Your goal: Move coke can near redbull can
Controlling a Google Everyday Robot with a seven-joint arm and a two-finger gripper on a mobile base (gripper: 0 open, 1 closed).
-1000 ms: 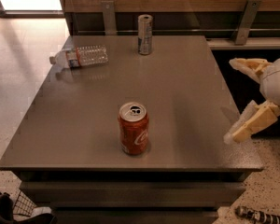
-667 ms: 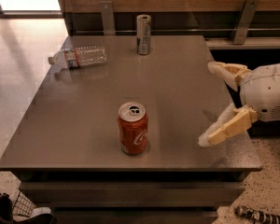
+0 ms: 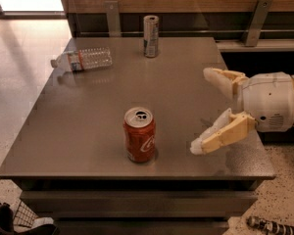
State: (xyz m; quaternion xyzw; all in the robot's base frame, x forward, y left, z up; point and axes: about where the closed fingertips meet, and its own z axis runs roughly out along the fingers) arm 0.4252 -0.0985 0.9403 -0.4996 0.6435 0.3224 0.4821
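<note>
Two cans matter to you, and the one you must carry, the coke can [image 3: 139,135], stands upright near the front edge of the table [image 3: 103,97], at about that edge's middle and touching nothing. It is a short, wide cylinder of thin painted metal, red with white script, and a dark mouth shows in its silver top, so it looks opened.

Judge it light, perhaps part empty, so it may tip or skid easily on the smooth top. Its wall is slick and will likely dent under a hard squeeze. Take it across the body at about mid-height, with one finger on each side and modest pressure, and keep it upright in case liquid remains.

The gripper [image 3: 202,110] hangs over the right edge of the table, to the right of the coke can and apart from it. Its two cream-coloured fingers are spread wide and hold nothing.

The redbull can [image 3: 151,35] is taller and slimmer, silver with blue patches. It stands upright at the middle of the back edge, well apart from the coke can. A clear, ribbed plastic bottle [image 3: 83,59] lies on its side near the back left corner. The table is a flat, square-cornered slab, grey-brown with a faint sheen.
</note>
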